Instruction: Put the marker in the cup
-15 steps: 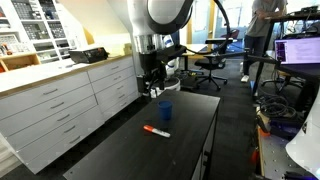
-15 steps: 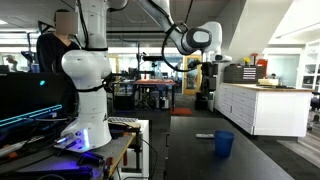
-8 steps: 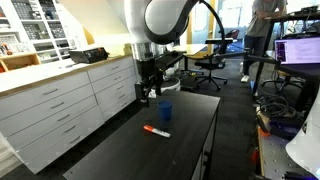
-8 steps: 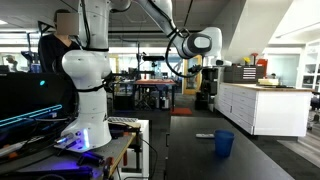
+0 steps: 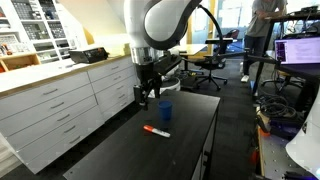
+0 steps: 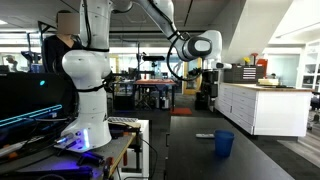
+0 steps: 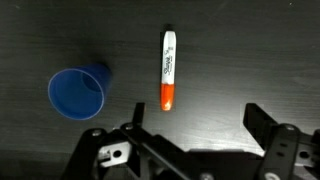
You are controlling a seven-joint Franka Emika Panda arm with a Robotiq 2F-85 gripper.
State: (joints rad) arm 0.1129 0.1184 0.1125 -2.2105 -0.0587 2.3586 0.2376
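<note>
The short red-orange marker with a whitish end is seen lying flat on the dark tabletop, just beside the small upright blue cylindrical cup, not touching it. The hand is held above the marker, spread wide, nothing gripped.

A dark, wood-grained counter is shown carrying two things. A small blue cup is stood upright on it with the open mouth up, and a marker is laid flat near the cup but apart from it. In the wrist view the marker's red-orange end is turned toward the bottom edge and its whitish end toward the top.
</note>
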